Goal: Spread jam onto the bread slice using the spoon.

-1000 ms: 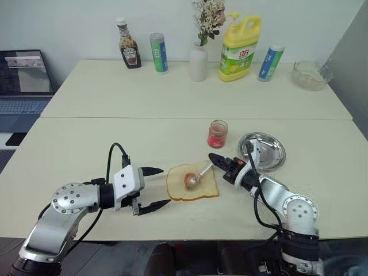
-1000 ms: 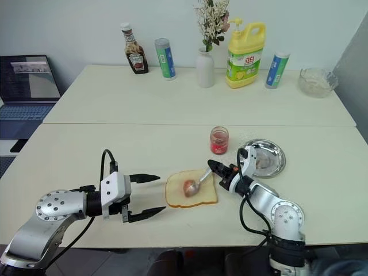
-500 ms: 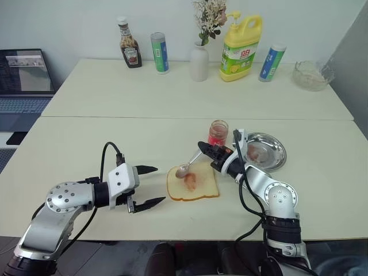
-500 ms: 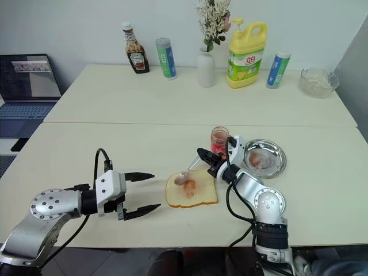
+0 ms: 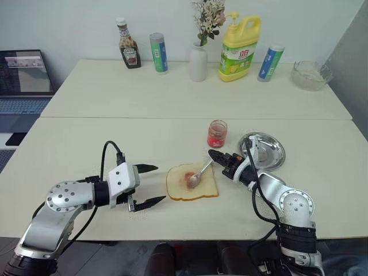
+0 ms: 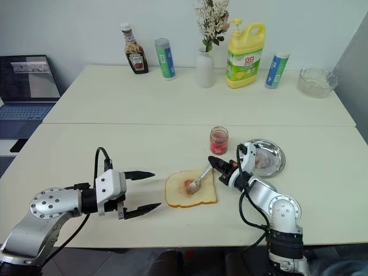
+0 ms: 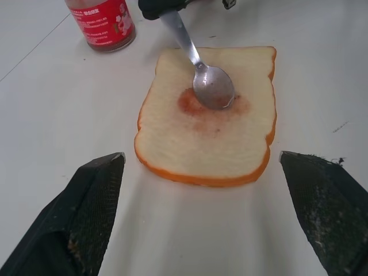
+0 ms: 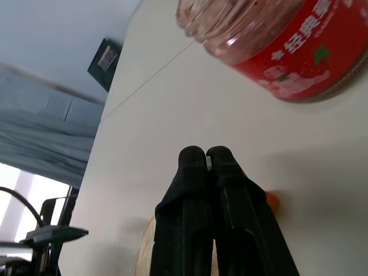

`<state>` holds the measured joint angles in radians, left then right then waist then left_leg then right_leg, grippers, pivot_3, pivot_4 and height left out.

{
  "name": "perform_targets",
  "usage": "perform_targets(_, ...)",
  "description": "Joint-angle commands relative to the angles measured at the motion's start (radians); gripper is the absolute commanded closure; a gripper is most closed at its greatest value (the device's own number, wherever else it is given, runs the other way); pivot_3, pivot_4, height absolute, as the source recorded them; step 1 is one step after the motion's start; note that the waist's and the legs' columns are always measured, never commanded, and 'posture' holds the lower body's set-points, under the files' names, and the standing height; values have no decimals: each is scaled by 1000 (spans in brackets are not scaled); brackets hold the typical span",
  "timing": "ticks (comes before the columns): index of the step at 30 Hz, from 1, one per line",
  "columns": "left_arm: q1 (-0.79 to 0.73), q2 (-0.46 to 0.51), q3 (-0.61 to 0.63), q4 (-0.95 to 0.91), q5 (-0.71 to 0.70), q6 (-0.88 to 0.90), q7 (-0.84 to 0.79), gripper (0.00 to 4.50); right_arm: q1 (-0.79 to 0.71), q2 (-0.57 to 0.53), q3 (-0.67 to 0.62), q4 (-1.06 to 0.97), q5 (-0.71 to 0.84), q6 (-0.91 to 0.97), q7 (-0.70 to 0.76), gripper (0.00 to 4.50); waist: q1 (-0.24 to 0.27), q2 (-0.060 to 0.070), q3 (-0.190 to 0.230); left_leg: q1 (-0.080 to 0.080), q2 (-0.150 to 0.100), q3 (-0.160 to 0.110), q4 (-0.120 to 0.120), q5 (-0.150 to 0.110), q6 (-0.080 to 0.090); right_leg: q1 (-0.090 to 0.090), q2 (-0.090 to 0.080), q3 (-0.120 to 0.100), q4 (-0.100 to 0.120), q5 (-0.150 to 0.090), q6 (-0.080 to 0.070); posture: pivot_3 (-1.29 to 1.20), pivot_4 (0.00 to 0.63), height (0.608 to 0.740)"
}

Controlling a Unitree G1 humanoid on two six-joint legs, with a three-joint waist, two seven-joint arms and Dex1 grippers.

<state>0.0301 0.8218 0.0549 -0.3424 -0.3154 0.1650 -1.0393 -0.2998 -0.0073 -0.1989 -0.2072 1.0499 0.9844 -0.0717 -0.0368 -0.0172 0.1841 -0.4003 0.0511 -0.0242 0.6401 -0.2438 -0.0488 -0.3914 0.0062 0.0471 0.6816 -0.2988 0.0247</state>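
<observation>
Bread slice (image 5: 192, 182) lies flat near the front edge of the cream table (image 5: 115, 144), a red smear of jam (image 7: 198, 106) on its middle. Resting bowl-down in that smear is the spoon (image 5: 198, 174), its thin handle slanting up toward the right gripper (image 5: 215, 157), whose two black fingers are clenched tight on the handle's end. That arm reaches in from the right with its forearm low over the table, the gripper pointing left and nearly level. The jam jar (image 5: 217, 133) stands just behind the gripper, with the round steel dish (image 5: 263, 152) to the right of it. On the other side of the bread, the left gripper (image 5: 151, 184) hovers with fingers spread wide and nothing between them, its tips aimed at the slice but apart from it.
</observation>
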Motion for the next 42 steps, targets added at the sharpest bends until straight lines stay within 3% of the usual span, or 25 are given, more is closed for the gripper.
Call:
perform_targets(1,-12,1,3,-13,-3,-18,-5,0,-30,34,-34,12,0,-51,-41,4490,0,0,0,0,0,0,0,0,0,0,0,0,0,0,0,0,150,740)
perform_targets(10,-17,0,-4,-25,-2,-6,-2,0,-21,105,-69,32,35,-60,-130,4490,0,0,0,0,0,0,0,0,0,0,0,0,0,0,0,0,150,740)
perform_targets(23,-32,-6,-15,-26,-2,2,5,0,53,-87,-75,-63,315,119,-134,4490,-2,0,0,0,0,0,0,0,0,0,0,0,0,0,0,0,150,740)
perform_targets(28,-26,-3,-11,-28,-1,0,5,0,6,-48,-80,-35,313,37,-183,4490,-4,0,0,0,0,0,0,0,0,0,0,0,0,0,0,0,150,740)
perform_targets(35,-1,6,-3,-29,0,-9,-4,0,-15,35,-51,19,193,-90,-203,4490,-5,0,0,0,0,0,0,0,0,0,0,0,-1,0,0,0,150,740)
perform_targets(42,11,10,-7,-34,3,-15,-13,0,-7,80,32,25,170,-69,-162,4490,-5,0,0,0,2,0,0,0,0,-1,1,0,0,0,0,0,150,740)
